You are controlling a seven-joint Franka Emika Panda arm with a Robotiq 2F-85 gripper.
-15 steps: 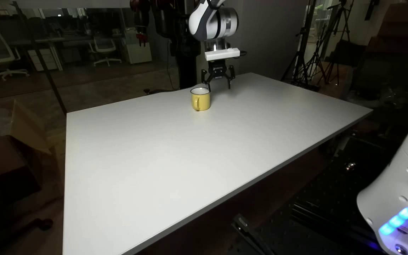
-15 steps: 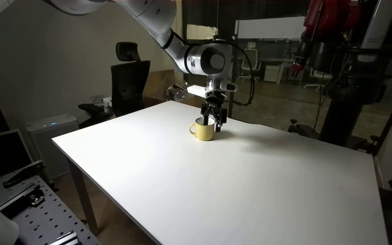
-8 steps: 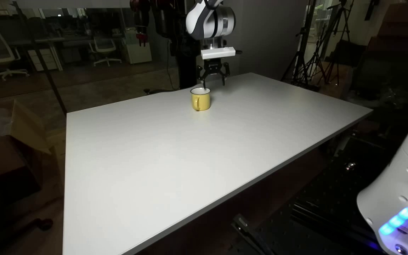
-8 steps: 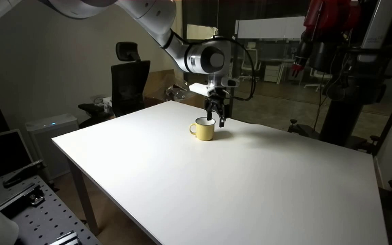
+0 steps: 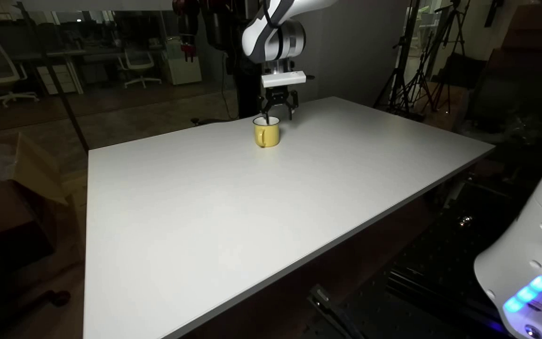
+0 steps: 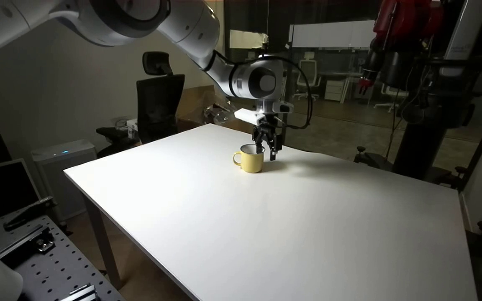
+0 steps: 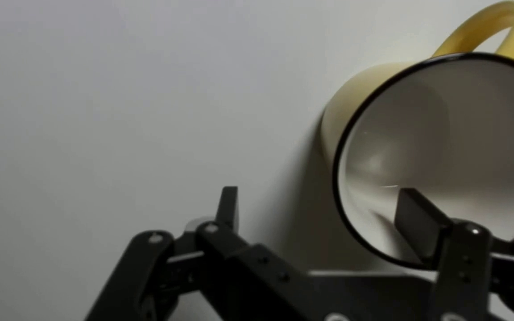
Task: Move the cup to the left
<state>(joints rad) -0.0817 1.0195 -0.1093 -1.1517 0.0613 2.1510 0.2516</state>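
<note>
Gripper (image 7: 319,196) wide, straddling cup (image 7: 435,142) wall: one finger (image 7: 417,218) inside cup, other finger (image 7: 228,207) outside. Likely grasp step: centre on cup wall, squeeze gently.

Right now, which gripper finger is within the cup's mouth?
The finger at the right of the wrist view is within the mouth of the cup; the other finger hangs outside it.
</note>
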